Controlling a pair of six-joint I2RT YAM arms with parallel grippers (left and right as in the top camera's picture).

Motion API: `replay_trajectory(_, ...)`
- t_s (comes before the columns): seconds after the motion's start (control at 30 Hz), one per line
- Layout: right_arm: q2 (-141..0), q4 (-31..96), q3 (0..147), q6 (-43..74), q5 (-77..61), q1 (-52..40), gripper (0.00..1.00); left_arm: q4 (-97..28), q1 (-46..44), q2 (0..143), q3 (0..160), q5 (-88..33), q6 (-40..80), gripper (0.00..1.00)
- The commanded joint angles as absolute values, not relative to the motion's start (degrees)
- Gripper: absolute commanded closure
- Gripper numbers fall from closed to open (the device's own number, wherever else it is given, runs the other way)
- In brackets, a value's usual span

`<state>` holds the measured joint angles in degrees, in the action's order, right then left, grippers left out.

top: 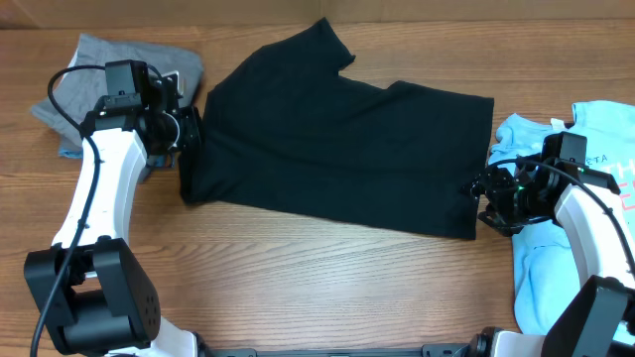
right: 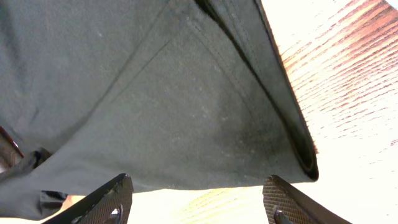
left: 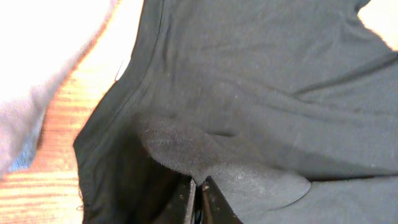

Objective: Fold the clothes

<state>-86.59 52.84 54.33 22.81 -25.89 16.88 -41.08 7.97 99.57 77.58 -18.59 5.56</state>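
Observation:
The black T-shirt (top: 337, 149) lies spread across the middle of the wooden table, partly folded, one sleeve pointing to the far edge. My left gripper (top: 191, 134) is at its left edge; in the left wrist view the fingers (left: 199, 193) are shut on a pinch of the black fabric (left: 249, 93). My right gripper (top: 484, 193) is open at the shirt's right edge; in the right wrist view its fingers (right: 196, 199) stand apart just short of the shirt's hem (right: 186, 112), holding nothing.
Grey shorts (top: 119, 59) lie bunched at the far left, behind the left arm. A light blue printed tee (top: 585, 188) lies at the right, under the right arm. Bare wood (top: 327, 278) runs along the near side.

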Motion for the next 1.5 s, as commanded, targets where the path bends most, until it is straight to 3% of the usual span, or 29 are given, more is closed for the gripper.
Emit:
replay_trajectory(0.0, -86.39, 52.64, 55.57, 22.46, -25.54, 17.32, 0.29, -39.72, 7.40, 100.62, 78.43, -17.82, 4.32, 0.81)
replay_trajectory(0.13, -86.39, 52.64, 55.57, 22.46, -25.54, 17.32, 0.29, -40.10, 7.55, 101.58, 78.43, -17.04, 4.27, 0.51)
replay_trajectory(0.23, -86.39, 52.86, 55.57, 22.48, -23.94, 17.32, 0.28, -41.93, 8.23, 101.80, 78.43, -14.72, 4.23, 0.39)
replay_trajectory(0.47, -86.74, 55.61, 55.48, 25.52, -12.93, 17.32, 0.17, -52.16, 9.65, 101.91, 78.24, -11.29, -0.99, 0.36)
replay_trajectory(0.73, -89.47, 54.39, 50.87, 28.75, -12.45, 17.32, 0.22, -53.76, 9.65, 101.91, 73.93, -9.72, -0.58, 0.34)
replay_trajectory(1.0, -91.48, 46.76, 44.86, 28.10, -19.20, 16.88, 0.43, -52.82, 9.78, 101.89, 73.71, -10.39, -0.19, 0.32)
replay_trajectory(1.07, -91.48, 46.63, 44.66, 28.08, -19.07, 16.88, 0.51, -52.73, 9.78, 101.91, 73.71, -10.39, -0.19, 0.31)
replay_trajectory(1.13, -91.48, 46.83, 44.69, 28.08, -18.65, 16.88, 0.75, -52.62, 9.78, 101.89, 73.71, -10.37, -0.21, 0.31)
replay_trajectory(1.23, -91.48, 50.02, 44.73, 29.36, -16.75, 17.12, 0.96, -52.66, 9.78, 101.89, 73.71, -10.52, -0.19, 0.31)
replay_trajectory(1.47, -91.46, 57.36, 44.73, 35.44, -9.47, 17.43, 0.96, -52.23, 9.76, 101.89, 73.71, -11.73, -0.05, 0.26)
